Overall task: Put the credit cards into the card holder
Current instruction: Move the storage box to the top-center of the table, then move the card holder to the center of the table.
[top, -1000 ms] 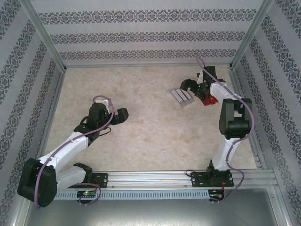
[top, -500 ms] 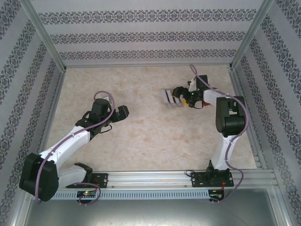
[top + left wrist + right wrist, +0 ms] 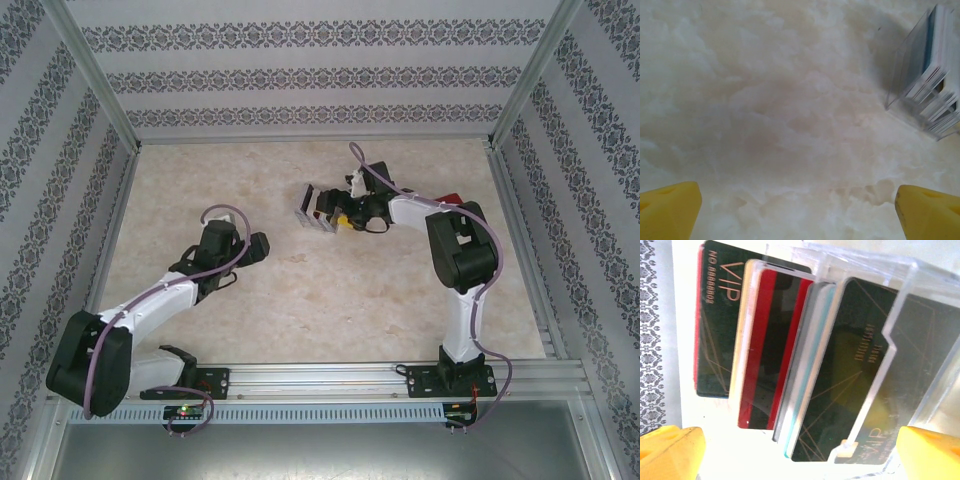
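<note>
Progress: the card rack has been moved partway left. Your dark and red-striped plastic credit cards stand in a clear slotted rack near the far edge of the tabletop; the small red card holder lies well apart, rightward. Right gripper and left gripper gape wide, holding nothing.

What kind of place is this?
Probably a robot test booth in a lab: a left arm and a right arm bolted to a metal rail, wallpapered walls in a metal frame, and a marble-look table with cards.
</note>
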You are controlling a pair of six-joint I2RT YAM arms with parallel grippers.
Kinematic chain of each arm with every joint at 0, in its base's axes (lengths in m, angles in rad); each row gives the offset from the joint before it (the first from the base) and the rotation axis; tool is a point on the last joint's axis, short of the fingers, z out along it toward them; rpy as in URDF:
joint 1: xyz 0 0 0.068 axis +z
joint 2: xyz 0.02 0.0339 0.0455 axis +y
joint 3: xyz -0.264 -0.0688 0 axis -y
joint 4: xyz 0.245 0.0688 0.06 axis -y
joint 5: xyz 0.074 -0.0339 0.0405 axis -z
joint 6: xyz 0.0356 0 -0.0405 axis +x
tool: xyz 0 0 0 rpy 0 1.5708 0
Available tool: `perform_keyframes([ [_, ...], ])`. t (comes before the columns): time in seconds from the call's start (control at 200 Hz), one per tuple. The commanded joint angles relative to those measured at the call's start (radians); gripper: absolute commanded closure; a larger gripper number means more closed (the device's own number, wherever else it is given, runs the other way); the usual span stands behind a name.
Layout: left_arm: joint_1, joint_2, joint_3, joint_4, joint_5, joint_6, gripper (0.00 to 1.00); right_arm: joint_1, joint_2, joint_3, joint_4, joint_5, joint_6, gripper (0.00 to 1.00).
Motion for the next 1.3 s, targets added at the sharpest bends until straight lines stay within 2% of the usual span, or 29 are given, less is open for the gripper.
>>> perform_keyframes([
  [0.0, -0.018, -0.003, -0.052, 0.197, -0.014, 0.052, 0.0, -0.022, -0.093, -0.001, -0.054, 0.064, -0.028, 0.02],
  [0.085, -0.048, -0.025, -0.091, 0.248, -0.006, 0.083, 0.0, -0.053, -0.174, -0.014, -0.185, 0.166, -0.109, 0.02],
  [0.19, -0.092, -0.09, -0.133, 0.269, -0.066, 0.1, 0.0, -0.119, -0.274, -0.054, -0.322, 0.422, -0.144, 0.02],
  [0.285, -0.107, -0.164, -0.136, 0.23, -0.128, 0.125, 0.01, -0.207, -0.339, -0.113, -0.383, 0.709, -0.052, 0.02],
  [0.395, -0.11, -0.227, -0.157, 0.207, -0.175, 0.151, 0.0, -0.316, -0.352, -0.125, -0.42, 0.834, 0.071, 0.02],
  [0.485, -0.111, -0.242, -0.194, 0.238, -0.231, 0.148, 0.0, -0.386, -0.332, -0.093, -0.522, 0.947, 0.255, 0.05],
  [0.6, -0.111, -0.22, -0.174, 0.225, -0.215, 0.144, 0.0, -0.425, -0.3, -0.07, -0.511, 1.006, 0.312, 0.13],
  [0.664, -0.111, -0.194, -0.159, 0.219, -0.201, 0.152, 0.0, -0.438, -0.261, -0.034, -0.509, 0.995, 0.31, 0.14],
  [0.804, -0.112, -0.128, -0.143, 0.219, -0.21, 0.142, 0.0, -0.451, -0.116, 0.129, -0.519, 0.848, 0.22, 0.02],
  [0.934, -0.113, -0.082, -0.118, 0.216, -0.193, 0.149, 0.0, -0.453, 0.028, 0.29, -0.589, 0.88, 0.179, 0.02],
  [1.024, -0.113, -0.04, -0.08, 0.153, -0.229, 0.145, 0.0, -0.459, 0.12, 0.388, -0.699, 0.911, 0.204, 0.02],
  [1.104, -0.112, -0.015, -0.039, 0.095, -0.239, 0.156, 0.0, -0.456, 0.161, 0.402, -0.71, 0.889, 0.223, 0.02],
  [1.189, -0.112, -0.005, -0.047, 0.121, -0.233, 0.157, 0.0, -0.446, 0.169, 0.394, -0.709, 0.865, 0.217, 0.02],
  [1.294, -0.112, 0.007, -0.028, 0.089, -0.238, 0.156, 0.0, -0.439, 0.157, 0.384, -0.711, 0.852, 0.146, 0.03],
])
